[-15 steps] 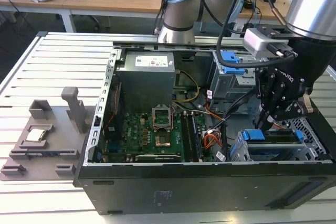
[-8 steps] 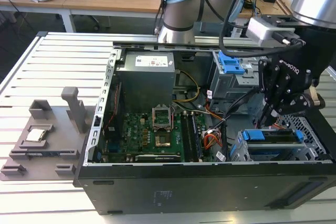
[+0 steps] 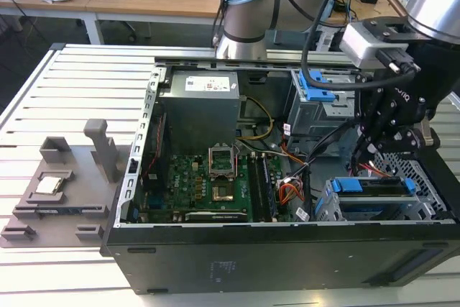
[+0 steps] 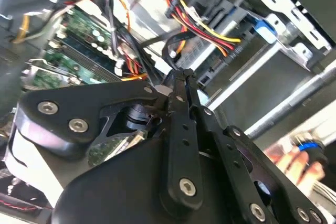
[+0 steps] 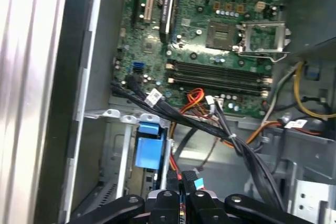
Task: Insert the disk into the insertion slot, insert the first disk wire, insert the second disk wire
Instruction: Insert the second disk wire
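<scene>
The disk point(image 3: 370, 186) lies in the insertion slot point(image 3: 338, 210), the low silver cage at the case's front corner on the exterior view's right; its blue carrier tabs show at both ends. One blue tab point(image 5: 148, 148) also appears in the first wrist view. My gripper point(image 3: 377, 150) hangs just above the disk's inner edge. In both wrist views its fingers are pressed together at the tips point(image 4: 181, 73) point(image 5: 181, 179), shut on a thin red disk wire point(image 5: 174, 167) with a dark plug. A red, yellow and black wire bundle point(image 4: 202, 22) runs close past the tips.
The open case holds a green motherboard point(image 3: 208, 185), a grey power supply point(image 3: 198, 106) and a taller grey cage with a blue latch plate point(image 3: 316, 95). Loose orange and black cables point(image 3: 287, 192) lie beside the slot. A grey fixture point(image 3: 65, 192) sits on the table at the exterior view's left.
</scene>
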### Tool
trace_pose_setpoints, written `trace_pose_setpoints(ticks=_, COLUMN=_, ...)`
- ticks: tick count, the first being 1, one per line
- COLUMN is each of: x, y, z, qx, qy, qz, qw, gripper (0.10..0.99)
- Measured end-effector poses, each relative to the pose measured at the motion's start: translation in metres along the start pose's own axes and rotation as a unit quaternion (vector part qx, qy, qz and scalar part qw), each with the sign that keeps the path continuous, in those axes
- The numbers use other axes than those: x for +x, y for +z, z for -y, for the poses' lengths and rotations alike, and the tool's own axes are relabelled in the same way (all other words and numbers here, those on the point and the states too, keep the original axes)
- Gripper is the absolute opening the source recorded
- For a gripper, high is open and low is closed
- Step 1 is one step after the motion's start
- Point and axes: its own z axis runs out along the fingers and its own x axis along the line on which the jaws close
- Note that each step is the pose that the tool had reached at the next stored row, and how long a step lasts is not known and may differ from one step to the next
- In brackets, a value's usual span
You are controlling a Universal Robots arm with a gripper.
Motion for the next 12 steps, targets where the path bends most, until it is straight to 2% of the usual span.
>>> trace_pose_setpoints(ticks=1, x=0.0019, y=0.0, z=-0.0003, qx=0.001, qy=0.0, qz=0.0079, qw=1.0, gripper=0.149)
trace_pose_setpoints(ticks=2, x=0.004, y=0.0, z=-0.0005, qx=0.0014, qy=0.0, qz=0.0109, qw=0.9999, gripper=0.149)
trace_pose_setpoints(ticks=6, x=0.0167, y=0.0002, z=-0.0013, qx=0.0006, qy=0.001, qz=0.0118, qw=0.9999, gripper=0.149)
trace_pose_setpoints(ticks=8, x=0.0215, y=0.0005, z=0.0011, qx=-0.0012, qy=0.001, qz=0.0121, qw=0.9999, gripper=0.149)
trace_pose_setpoints(ticks=12, x=0.0256, y=0.0028, z=0.0066, qx=-0.0039, qy=0.003, qz=0.0124, qw=0.9999, gripper=0.149)
